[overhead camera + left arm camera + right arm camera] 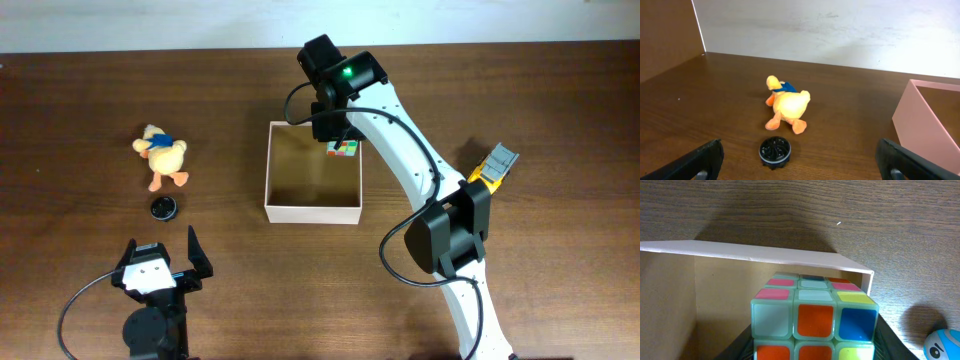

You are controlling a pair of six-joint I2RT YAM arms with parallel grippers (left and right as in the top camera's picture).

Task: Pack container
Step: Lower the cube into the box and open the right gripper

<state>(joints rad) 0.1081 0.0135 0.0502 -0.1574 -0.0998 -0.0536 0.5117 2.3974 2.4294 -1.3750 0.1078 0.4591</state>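
Dark wooden table (80,100), overhead: the container (312,212) sits mid-table, the right gripper (341,143) above its far right corner pinching a puzzle cube (344,150); the left gripper (162,252) hangs spread, well apart. Left wrist: a plush duck (787,106) and black disc (774,150) lie left of the container's wall. Right wrist: the cube hangs clamped over that corner.

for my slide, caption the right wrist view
The right end effector holds a puzzle cube over the cardboard box.
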